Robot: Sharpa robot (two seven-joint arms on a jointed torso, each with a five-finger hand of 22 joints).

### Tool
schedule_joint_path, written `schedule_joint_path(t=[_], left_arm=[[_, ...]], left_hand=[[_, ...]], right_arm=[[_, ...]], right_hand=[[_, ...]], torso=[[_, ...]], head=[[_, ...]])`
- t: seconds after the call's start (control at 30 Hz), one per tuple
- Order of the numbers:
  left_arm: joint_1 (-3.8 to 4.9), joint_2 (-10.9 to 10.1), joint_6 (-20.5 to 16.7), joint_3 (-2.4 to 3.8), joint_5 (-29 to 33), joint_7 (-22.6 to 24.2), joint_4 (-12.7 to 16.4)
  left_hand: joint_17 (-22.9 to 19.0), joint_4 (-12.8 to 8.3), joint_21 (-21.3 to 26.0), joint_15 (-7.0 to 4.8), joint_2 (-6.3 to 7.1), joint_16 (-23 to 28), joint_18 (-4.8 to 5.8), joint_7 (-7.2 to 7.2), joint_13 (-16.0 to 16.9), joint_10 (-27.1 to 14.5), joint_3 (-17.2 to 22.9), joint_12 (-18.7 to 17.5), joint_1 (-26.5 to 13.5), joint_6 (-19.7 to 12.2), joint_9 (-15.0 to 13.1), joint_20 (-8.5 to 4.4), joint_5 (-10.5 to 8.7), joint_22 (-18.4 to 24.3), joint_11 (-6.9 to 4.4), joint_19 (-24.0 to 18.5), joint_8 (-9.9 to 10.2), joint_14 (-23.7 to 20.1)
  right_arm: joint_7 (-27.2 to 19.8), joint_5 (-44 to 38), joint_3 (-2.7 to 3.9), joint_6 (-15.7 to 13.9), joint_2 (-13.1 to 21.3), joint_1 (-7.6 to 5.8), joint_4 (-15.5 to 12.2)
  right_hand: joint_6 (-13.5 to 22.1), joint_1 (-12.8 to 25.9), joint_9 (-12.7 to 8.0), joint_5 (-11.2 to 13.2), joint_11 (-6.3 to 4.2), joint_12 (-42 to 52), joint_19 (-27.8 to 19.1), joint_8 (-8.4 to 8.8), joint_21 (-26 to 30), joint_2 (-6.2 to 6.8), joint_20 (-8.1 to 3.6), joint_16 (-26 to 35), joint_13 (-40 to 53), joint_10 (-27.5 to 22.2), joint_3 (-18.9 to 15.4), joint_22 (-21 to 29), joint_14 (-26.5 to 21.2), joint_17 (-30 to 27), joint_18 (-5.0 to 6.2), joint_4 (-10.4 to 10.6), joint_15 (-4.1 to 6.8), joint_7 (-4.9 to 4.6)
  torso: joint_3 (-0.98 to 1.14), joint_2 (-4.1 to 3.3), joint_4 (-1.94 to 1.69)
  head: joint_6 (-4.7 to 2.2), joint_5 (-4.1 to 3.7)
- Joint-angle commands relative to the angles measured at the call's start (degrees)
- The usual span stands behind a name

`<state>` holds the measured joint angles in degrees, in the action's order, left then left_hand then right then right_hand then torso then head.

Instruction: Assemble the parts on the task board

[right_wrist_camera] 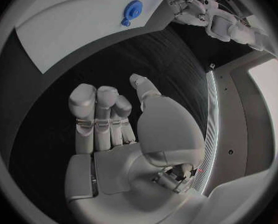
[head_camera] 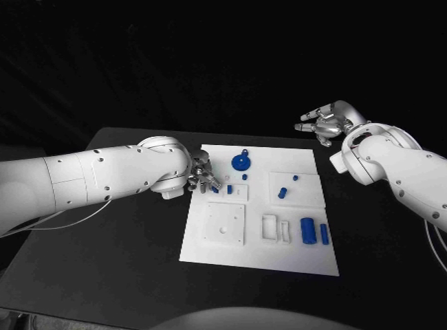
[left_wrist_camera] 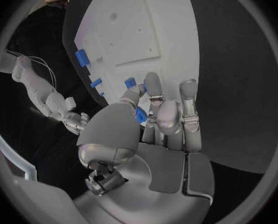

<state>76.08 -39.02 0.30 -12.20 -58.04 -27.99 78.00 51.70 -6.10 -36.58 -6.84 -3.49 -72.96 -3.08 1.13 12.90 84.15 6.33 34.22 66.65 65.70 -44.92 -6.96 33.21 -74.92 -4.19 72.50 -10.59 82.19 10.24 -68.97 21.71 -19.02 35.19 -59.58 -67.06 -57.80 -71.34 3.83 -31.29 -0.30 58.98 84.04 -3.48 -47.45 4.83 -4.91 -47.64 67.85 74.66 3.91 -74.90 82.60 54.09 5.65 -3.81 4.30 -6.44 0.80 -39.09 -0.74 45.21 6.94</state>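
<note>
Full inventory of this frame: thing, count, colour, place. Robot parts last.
Black table: one, under everything.
White rectangular task board: one, middle of the table.
Round blue disc part: one, far end of the board.
Blue cylinder parts: two, side by side, near right of the board.
Small blue parts: a few, on the raised white blocks mid-board.
Small blue piece: one, between the left robot hand's fingers.
Left robot hand: silver, at the board's left edge, pinching that piece.
Right robot hand: silver, raised beyond the board's far right corner, holding nothing, fingers loosely curled.
</note>
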Motion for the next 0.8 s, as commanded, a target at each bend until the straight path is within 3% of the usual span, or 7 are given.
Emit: schedule_joint_path(t=[0.03,0.53,0.8], left_arm=[[-0.74,0.4,1.9,-0.67,1.0,-0.8,0.3],[-0.74,1.1,1.7,-0.82,0.3,-1.5,0.1],[-0.75,1.6,1.7,-0.86,-0.6,-2.0,-0.1]], left_hand=[[0.0,-4.8,0.1,0.0,-0.16,0.3,-1.05,-1.59,0.0,2.7,5.1,0.3,0.6,1.9,0.1,0.19,-0.07,-1.0,-0.36,0.2,-0.1,0.4],[0.2,-4.7,-0.1,-0.01,-0.11,0.2,-1.04,-1.7,0.1,2.7,5.0,0.6,0.5,2.0,-0.2,0.15,-0.41,-1.0,-0.4,0.3,-0.4,0.5],[0.5,-4.0,-0.3,-0.11,0.02,-0.1,-0.95,-2.12,0.1,2.7,4.9,1.0,0.2,1.9,-2.3,0.11,-0.31,-1.0,-0.58,0.4,-2.3,0.6]], right_arm=[[-0.5,-0.1,0.02,0.8,0.1,0.02,-0.1],[-0.4,-0.2,0.02,0.7,0.2,0.02,-0.1],[-0.4,-0.2,0.02,0.7,0.3,0.02,-0.1]], right_hand=[[-0.4,0.1,0.0,0.0,0.02,-0.2,3.3,-0.13,0.2,0.16,-0.55,0.2,0.0,0.2,0.4,-3.8,0.2,0.0,0.04,0.1,0.04,0.09],[-0.4,0.2,0.0,0.1,0.01,-0.1,3.3,-0.12,0.3,0.17,-0.56,0.2,0.0,0.2,0.7,-3.8,0.2,0.0,0.04,0.0,0.05,0.11],[-0.4,0.2,0.0,0.1,0.01,-0.1,3.3,-0.12,0.3,0.17,-0.56,0.2,0.0,0.2,0.7,-3.8,0.2,0.0,0.04,0.0,0.05,0.11]], torso=[[-0.01,0.0,-0.03],[0.02,-0.01,-0.02],[-0.03,0.03,0.01]], head=[[0.0,-0.06],[0.04,-0.16],[0.05,-0.22]])
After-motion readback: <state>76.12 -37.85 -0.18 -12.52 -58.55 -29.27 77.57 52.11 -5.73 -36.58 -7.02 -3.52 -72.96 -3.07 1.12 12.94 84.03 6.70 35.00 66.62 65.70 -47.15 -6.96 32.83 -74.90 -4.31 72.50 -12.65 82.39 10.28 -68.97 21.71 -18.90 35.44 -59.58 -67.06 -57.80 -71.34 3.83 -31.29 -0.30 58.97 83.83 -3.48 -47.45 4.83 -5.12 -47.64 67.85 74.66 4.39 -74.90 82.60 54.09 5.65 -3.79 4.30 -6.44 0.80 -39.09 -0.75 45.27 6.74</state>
